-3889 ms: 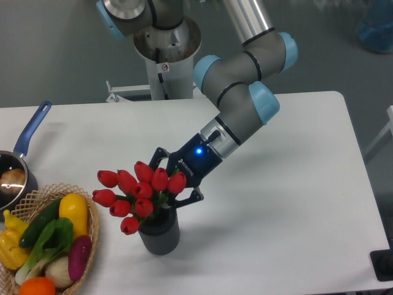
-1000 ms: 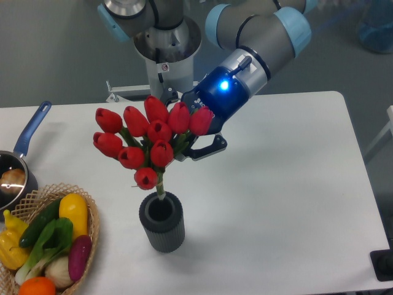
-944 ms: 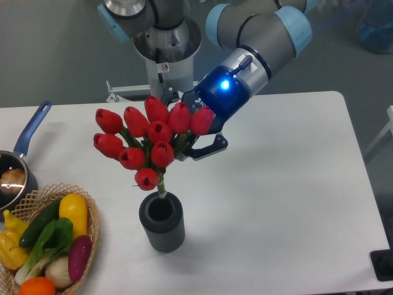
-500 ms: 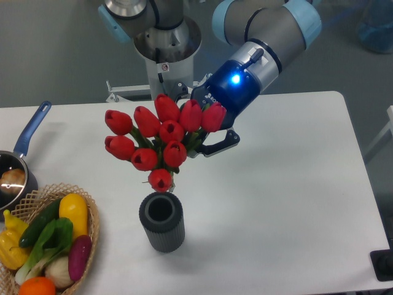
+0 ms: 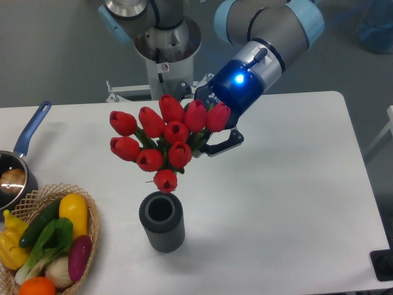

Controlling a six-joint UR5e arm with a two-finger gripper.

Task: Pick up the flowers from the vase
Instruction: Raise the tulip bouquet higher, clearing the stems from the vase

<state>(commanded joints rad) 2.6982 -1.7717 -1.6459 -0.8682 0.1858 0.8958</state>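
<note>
The flowers (image 5: 164, 139), a bunch of red tulip buds with green stems, hang in the air just above the vase, clear of its mouth. My gripper (image 5: 206, 140) is shut on their stems from the right, its near finger (image 5: 224, 144) showing below the buds. The vase (image 5: 161, 220), dark grey and ribbed, stands upright and empty on the white table (image 5: 295, 184) below the bunch. The stem ends are hidden behind the lowest bud.
A wicker basket (image 5: 91, 216) of colourful vegetables sits at the front left corner. A blue-handled saucepan (image 5: 21, 157) stands at the left edge. The robot's base column (image 5: 166, 49) rises behind the table.
The gripper has lifted the flowers up out of the vase and carried them slightly right. The vase has stayed in place, now empty.
</note>
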